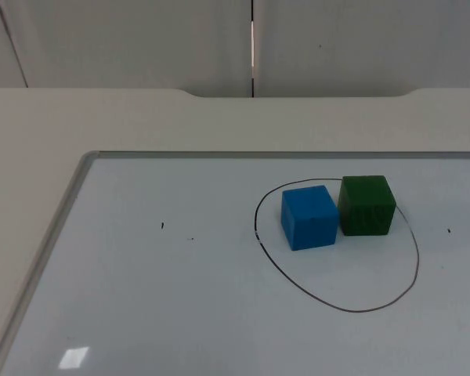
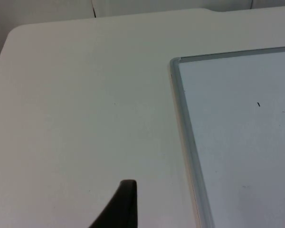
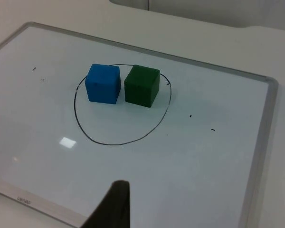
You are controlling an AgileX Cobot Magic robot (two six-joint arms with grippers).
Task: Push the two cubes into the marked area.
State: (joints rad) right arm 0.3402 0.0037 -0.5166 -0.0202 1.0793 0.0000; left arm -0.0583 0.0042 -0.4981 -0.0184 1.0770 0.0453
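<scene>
Cubes sit side by side on the whiteboard (image 1: 180, 298), both within the hand-drawn black ring (image 1: 338, 304) that marks the target area. The blue cube (image 1: 309, 217) lies just inside the ring's left arc, and the green cube (image 1: 366, 205) is beside it on the right, so close they look to be touching (a seam between them is hard to make out from above; from the right wrist a thin gap seems to show). The green cube's far corner lies at or just on the ring's back line. Toward the camera from the cubes, most of the ring's inside is bare board.

The board's metal frame (image 1: 59, 227) borders bare table (image 1: 102, 117) to the ring's left and behind it.

The left gripper (image 2: 118, 209) hangs over bare table, well left of the ring and outside the frame. The right gripper (image 3: 111, 206) hovers at the board's near edge, apart from the cubes. I cannot tell how the jaws of either one stand.
</scene>
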